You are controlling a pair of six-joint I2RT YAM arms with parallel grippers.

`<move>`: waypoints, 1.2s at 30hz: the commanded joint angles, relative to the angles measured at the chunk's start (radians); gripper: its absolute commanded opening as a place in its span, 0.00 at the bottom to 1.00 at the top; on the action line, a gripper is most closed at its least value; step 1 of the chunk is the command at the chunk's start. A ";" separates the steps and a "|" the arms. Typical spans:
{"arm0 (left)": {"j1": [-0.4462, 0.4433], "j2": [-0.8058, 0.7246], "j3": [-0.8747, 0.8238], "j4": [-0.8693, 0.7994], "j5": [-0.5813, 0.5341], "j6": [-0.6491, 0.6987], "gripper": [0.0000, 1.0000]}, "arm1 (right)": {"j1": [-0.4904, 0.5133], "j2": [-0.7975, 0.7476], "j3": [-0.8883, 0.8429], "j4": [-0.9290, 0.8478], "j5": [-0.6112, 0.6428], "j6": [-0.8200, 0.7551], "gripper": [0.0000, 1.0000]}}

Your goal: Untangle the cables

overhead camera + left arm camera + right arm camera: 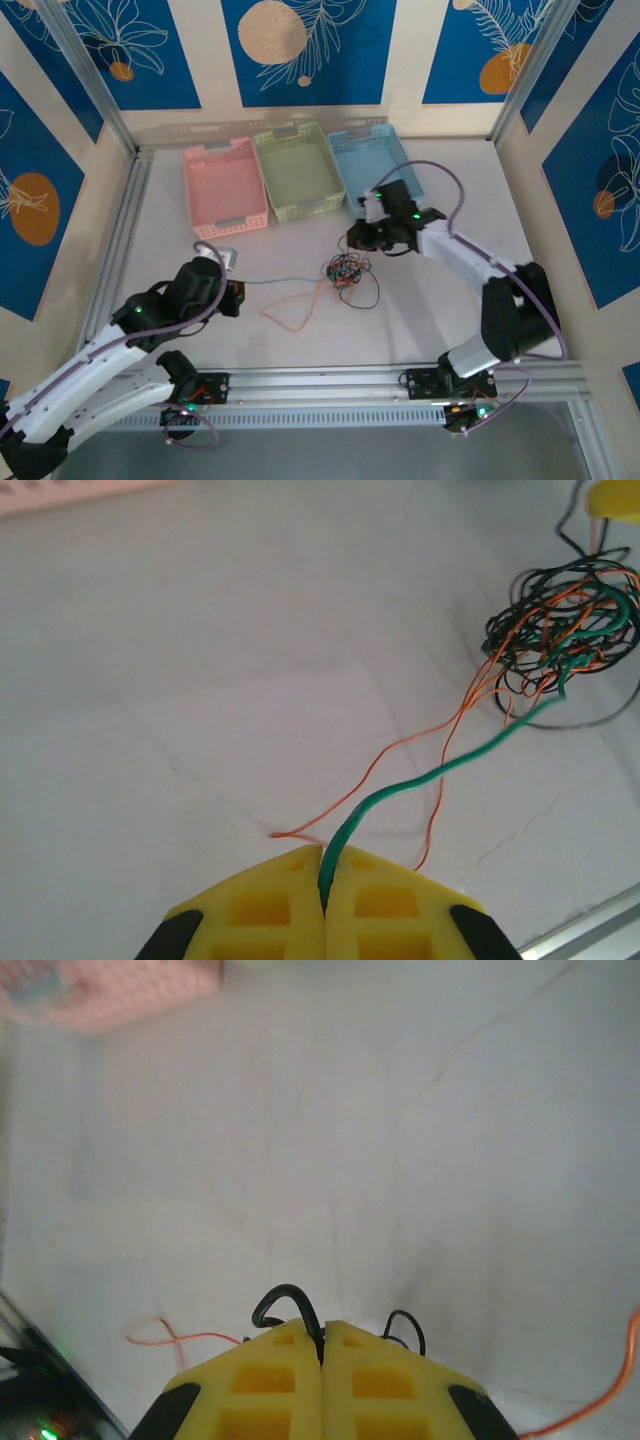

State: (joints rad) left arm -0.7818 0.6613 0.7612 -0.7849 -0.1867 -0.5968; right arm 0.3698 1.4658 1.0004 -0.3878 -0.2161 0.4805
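The cables lie as a tangle (345,272) (565,630) of black, orange and green wires in the middle of the table. A green cable (440,770) (285,281) runs from the tangle to my left gripper (325,855) (232,293), which is shut on its end. Thin orange cables (400,745) trail loose on the table beside it. My right gripper (322,1330) (352,238) sits at the tangle's far edge, shut on a black cable (285,1300) that loops up out of its fingertips. A second black loop (405,1322) and an orange strand (170,1335) lie beside its fingers.
Three baskets stand in a row at the back: pink (225,187), green (297,170) and blue (370,160), the blue one right behind the right arm. An orange loop (290,310) spreads toward the near rail (320,380). Aluminium posts frame the table.
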 commanded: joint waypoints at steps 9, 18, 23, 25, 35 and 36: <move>0.005 -0.229 0.303 -0.359 -0.365 0.029 0.00 | -0.553 -0.151 -0.323 0.243 -0.171 0.352 0.00; 0.004 -0.288 0.347 -0.442 -0.430 0.020 0.00 | -0.677 -0.178 -0.392 0.233 -0.101 0.414 0.00; 0.005 -0.291 0.411 -0.494 -0.508 0.043 0.00 | -0.693 -0.211 -0.386 0.180 -0.028 0.398 0.00; 0.004 -0.300 0.461 -0.539 -0.569 0.030 0.00 | -0.705 -0.226 -0.394 0.173 -0.005 0.401 0.00; 0.001 -0.365 0.474 -0.532 -0.572 0.058 0.00 | -0.747 -0.254 -0.404 0.143 0.037 0.395 0.00; 0.001 -0.371 0.472 -0.539 -0.589 0.044 0.00 | -0.755 -0.263 -0.404 0.135 0.047 0.395 0.00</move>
State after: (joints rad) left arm -0.7914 0.3290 1.1858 -1.2778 -0.5289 -0.5404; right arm -0.3050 1.2175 0.6052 -0.2916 -0.4473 0.8726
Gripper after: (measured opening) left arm 0.064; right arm 0.050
